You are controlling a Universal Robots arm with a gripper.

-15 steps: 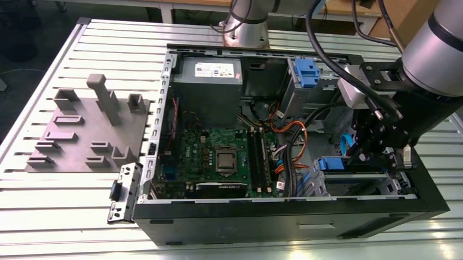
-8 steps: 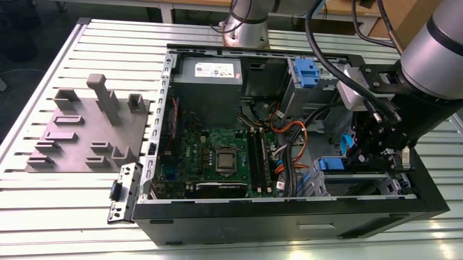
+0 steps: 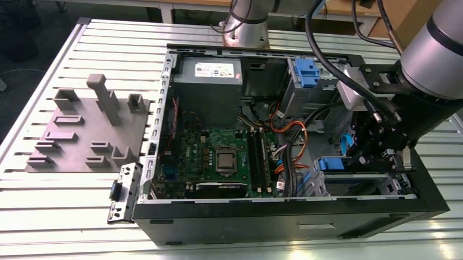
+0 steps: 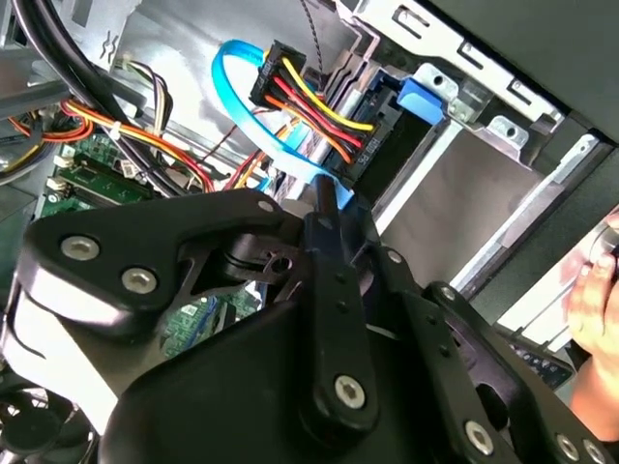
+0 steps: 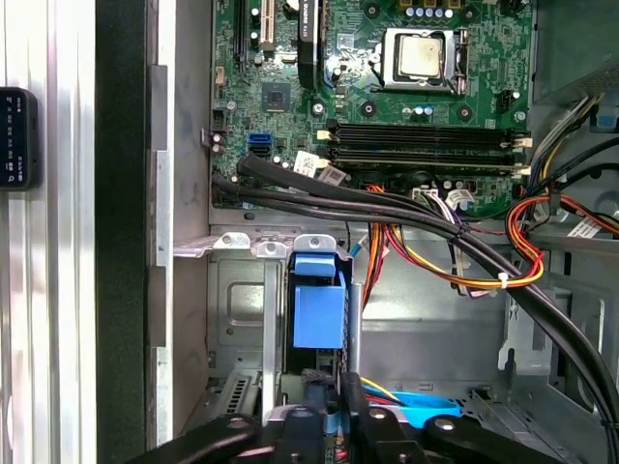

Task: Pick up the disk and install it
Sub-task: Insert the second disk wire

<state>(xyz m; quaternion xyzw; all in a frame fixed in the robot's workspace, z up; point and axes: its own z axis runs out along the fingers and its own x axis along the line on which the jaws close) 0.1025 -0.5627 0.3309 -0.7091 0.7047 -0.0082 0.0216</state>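
The gripper (image 5: pixel 334 406) sat inside the computer case (image 3: pixel 289 216), fingers closed together, just beside the disk's blue tab (image 5: pixel 317 304).

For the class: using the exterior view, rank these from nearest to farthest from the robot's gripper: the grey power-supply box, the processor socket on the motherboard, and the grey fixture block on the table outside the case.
1. Processor socket: mid-case, towards the exterior view's left of the gripper.
2. Power-supply box: at the case's far end, upper left.
3. Fixture block: outside the case, farthest left.
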